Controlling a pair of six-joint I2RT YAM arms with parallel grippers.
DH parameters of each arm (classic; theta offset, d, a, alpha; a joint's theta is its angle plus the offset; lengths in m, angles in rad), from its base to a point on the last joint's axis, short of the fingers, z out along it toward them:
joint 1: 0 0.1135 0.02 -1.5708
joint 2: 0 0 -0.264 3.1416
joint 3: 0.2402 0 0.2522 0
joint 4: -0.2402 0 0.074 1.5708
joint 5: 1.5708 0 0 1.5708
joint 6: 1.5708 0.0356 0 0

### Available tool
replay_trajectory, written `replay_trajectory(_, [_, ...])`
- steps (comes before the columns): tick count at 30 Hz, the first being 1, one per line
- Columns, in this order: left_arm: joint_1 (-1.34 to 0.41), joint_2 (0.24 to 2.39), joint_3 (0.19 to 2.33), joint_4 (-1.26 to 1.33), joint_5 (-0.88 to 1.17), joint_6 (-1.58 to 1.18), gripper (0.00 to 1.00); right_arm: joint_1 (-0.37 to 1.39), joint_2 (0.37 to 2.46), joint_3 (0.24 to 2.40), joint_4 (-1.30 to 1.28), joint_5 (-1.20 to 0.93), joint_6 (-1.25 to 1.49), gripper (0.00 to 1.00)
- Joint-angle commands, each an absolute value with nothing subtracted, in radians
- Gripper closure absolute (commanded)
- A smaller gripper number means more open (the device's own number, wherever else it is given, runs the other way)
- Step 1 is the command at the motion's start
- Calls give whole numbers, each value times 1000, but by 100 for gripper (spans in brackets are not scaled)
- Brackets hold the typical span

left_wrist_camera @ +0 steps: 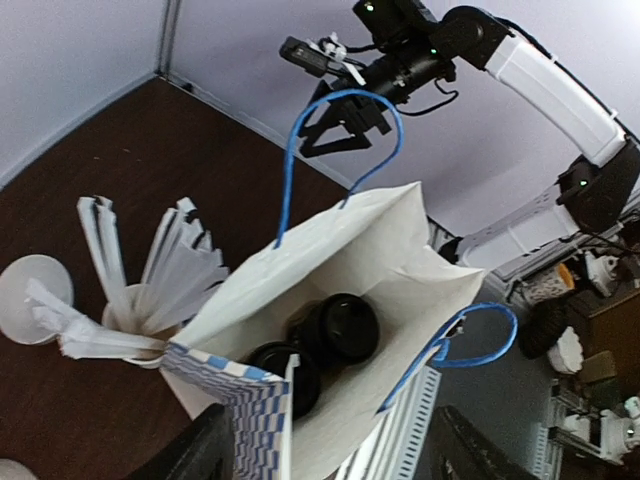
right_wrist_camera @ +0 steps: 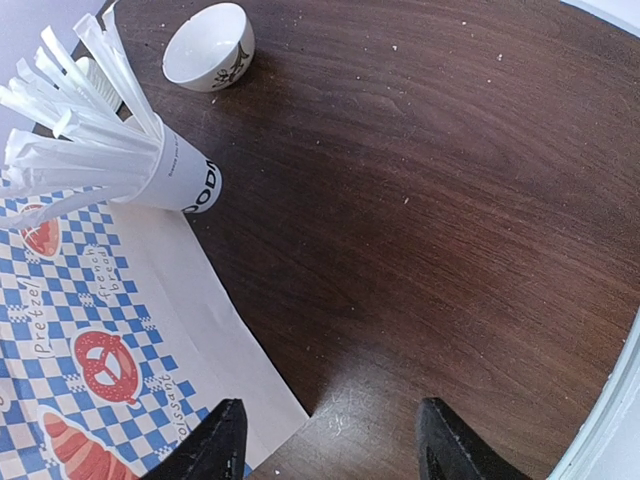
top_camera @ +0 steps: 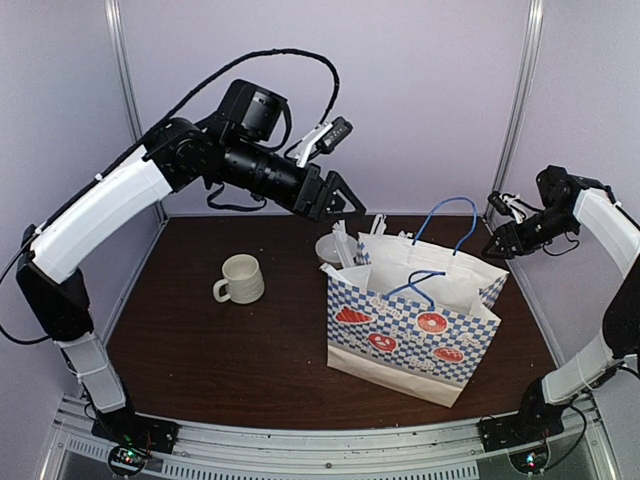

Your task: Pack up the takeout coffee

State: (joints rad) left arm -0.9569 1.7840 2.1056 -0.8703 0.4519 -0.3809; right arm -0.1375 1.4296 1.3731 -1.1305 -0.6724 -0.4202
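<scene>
Two takeout coffee cups stand inside the blue-checked paper bag (top_camera: 410, 330). In the left wrist view I see only their black lids, one (left_wrist_camera: 345, 328) deeper in and one (left_wrist_camera: 285, 375) partly behind the bag's checked edge (left_wrist_camera: 250, 410). My left gripper (left_wrist_camera: 330, 462) hangs open above the bag mouth with nothing between its fingers; from the top view it (top_camera: 337, 197) is high, behind the bag's left side. My right gripper (top_camera: 497, 243) is open and empty at the bag's right, over bare table (right_wrist_camera: 330, 445).
A white cup of wrapped stirrers (right_wrist_camera: 175, 170) stands right behind the bag (right_wrist_camera: 60, 330), with a small white bowl (right_wrist_camera: 208, 45) beside it. A cream mug (top_camera: 240, 278) sits left of the bag. The bag's blue handles (left_wrist_camera: 330, 130) stick up.
</scene>
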Motion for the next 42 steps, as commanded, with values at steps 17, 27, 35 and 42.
replay_trajectory(17, [-569,2047,2021,-478,563,-392,40,-199,1451,1304,-1119,-606,-494,39])
replay_trajectory(27, [-570,2129,2026,-343,702,-503,41,-199,1480,1308,-1100,-647,-493,40])
replay_trajectory(35, [-584,2180,2075,-401,721,-479,43,-199,1505,1311,-1091,-667,-486,40])
replay_trajectory(42, [-612,2229,2123,-449,714,-445,54,-199,1523,1320,-1095,-669,-485,40])
